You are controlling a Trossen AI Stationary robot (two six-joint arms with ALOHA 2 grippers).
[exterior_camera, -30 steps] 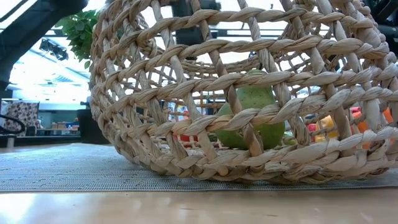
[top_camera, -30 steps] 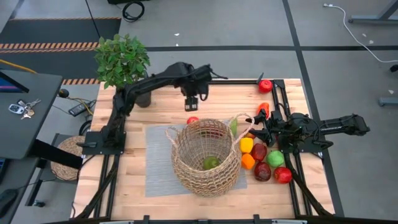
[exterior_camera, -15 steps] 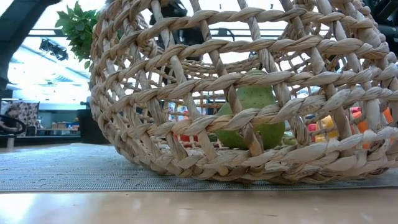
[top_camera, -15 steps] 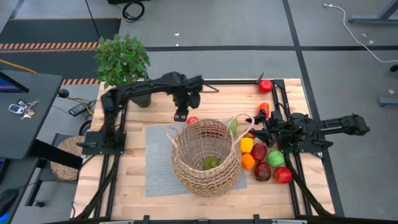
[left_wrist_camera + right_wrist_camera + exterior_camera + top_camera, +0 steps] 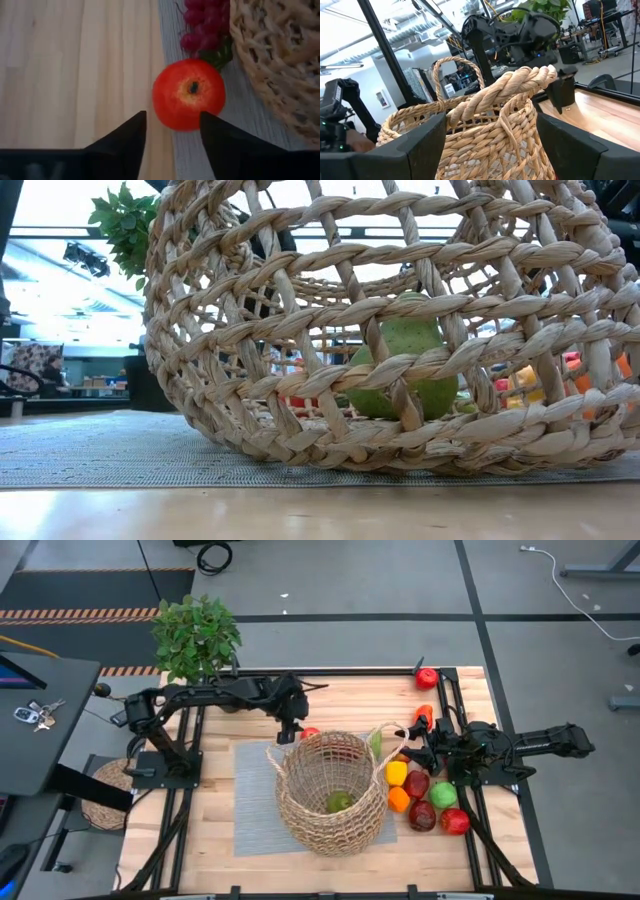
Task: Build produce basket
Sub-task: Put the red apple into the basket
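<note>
Hovering: left hand (image 5: 170, 135) fingers apart over red apple (image 5: 188, 94) | beside basket (image 5: 332, 795) | right hand (image 5: 418, 754) apart

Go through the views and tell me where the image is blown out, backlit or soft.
Low view: the windows behind are blown out, so the basket weave is backlit; the green fruit inside stays readable. Right wrist view: bright room glare behind, basket handle close and slightly soft. Left wrist view: the red apple is evenly lit but soft, as are the grapes. High view: even light, sharp.
</note>
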